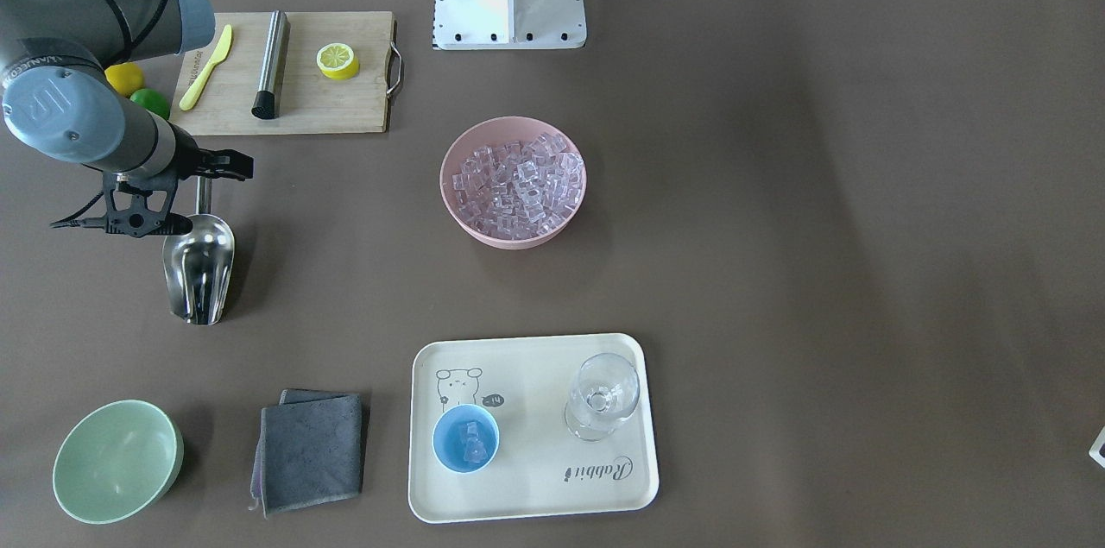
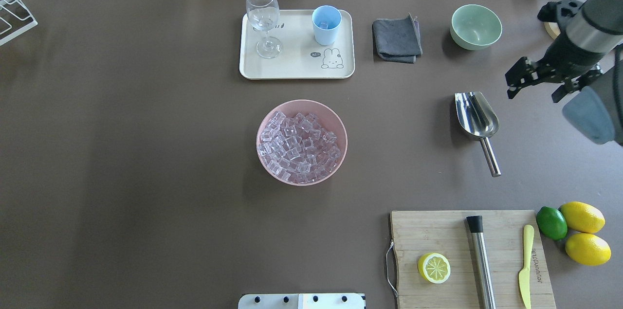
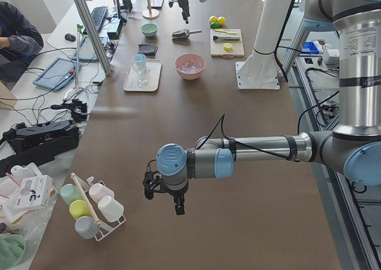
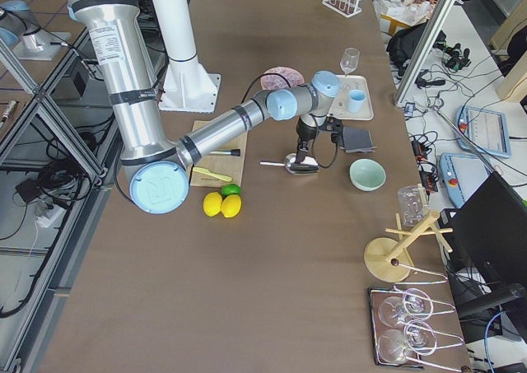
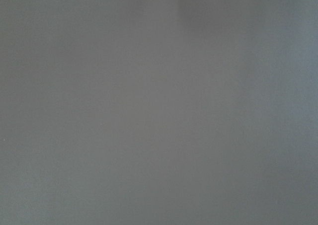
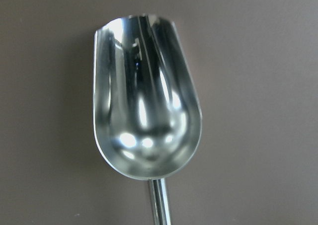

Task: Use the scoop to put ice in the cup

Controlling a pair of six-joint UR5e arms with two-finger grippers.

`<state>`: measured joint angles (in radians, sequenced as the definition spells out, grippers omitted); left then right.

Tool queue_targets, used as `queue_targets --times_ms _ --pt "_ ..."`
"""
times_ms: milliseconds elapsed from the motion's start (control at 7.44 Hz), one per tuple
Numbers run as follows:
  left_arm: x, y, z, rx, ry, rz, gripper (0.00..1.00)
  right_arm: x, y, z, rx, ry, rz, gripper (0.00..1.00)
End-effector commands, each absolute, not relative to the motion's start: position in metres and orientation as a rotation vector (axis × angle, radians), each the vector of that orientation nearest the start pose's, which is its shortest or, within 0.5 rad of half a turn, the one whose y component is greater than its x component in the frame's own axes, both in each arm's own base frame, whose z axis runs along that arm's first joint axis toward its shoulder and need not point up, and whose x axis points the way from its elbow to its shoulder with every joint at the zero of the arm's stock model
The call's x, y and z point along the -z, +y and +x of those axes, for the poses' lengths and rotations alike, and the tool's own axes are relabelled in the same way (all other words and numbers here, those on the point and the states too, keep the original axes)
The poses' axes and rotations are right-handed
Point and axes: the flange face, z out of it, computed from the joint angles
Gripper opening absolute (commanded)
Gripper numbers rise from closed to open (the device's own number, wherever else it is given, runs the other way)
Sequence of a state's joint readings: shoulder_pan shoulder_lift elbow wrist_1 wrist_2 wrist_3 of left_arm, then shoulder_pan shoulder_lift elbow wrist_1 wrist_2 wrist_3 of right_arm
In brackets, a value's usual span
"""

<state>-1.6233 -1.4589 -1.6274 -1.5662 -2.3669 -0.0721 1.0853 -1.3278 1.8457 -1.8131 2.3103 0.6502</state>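
Observation:
The steel scoop lies on the table with nothing in it, its handle toward the robot. It fills the right wrist view and shows in the overhead view. My right gripper hovers above the scoop, open and holding nothing. The light-blue cup stands on the cream tray with a few ice cubes in it. The rest of the ice fills the pink bowl. My left gripper hangs over bare table far from these. It is open.
A clear stemmed glass shares the tray. A grey cloth and a pale green bowl lie beyond the scoop. A cutting board holds a lemon half, a steel rod and a yellow knife, with lemons and a lime beside it.

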Motion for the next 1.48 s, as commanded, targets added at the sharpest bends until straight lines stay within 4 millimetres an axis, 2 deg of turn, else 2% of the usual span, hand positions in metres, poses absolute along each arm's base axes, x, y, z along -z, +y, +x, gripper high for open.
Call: queue_targets --times_ms 0,134,269,403,537,806,1075,1209,1343 --pt "-0.681 -0.436 -0.085 0.141 0.796 -0.063 0.98 -0.451 -0.545 -0.047 -0.021 -0.766 0.017 0.99" --pt "-0.681 -0.437 -0.085 0.14 0.796 -0.062 0.98 -0.481 -0.54 -0.001 0.016 -0.755 0.044 0.99" --pt "-0.681 -0.437 -0.085 0.14 0.796 -0.062 0.98 -0.524 -0.526 0.043 0.056 -0.748 0.053 0.99" --pt "-0.682 -0.436 -0.085 0.141 0.796 -0.065 0.98 -0.565 -0.507 0.072 0.106 -0.744 0.047 0.99" --pt "-0.682 -0.436 -0.085 0.141 0.796 -0.063 0.98 -0.595 -0.489 0.084 0.102 -0.748 0.019 0.99" --pt "-0.678 -0.437 -0.084 0.136 0.796 -0.057 0.98 -0.627 -0.463 0.086 0.072 -0.752 -0.041 0.99" --pt "-0.674 -0.441 -0.083 0.122 0.798 -0.042 0.98 -0.634 -0.456 0.086 0.063 -0.753 -0.054 1.0" --pt "-0.667 -0.447 -0.083 0.114 0.796 -0.018 0.98 -0.633 -0.457 0.086 0.062 -0.754 -0.053 0.99" --pt "-0.669 -0.447 -0.085 0.116 0.797 -0.011 0.98 -0.627 -0.457 0.086 0.068 -0.751 -0.041 0.99"
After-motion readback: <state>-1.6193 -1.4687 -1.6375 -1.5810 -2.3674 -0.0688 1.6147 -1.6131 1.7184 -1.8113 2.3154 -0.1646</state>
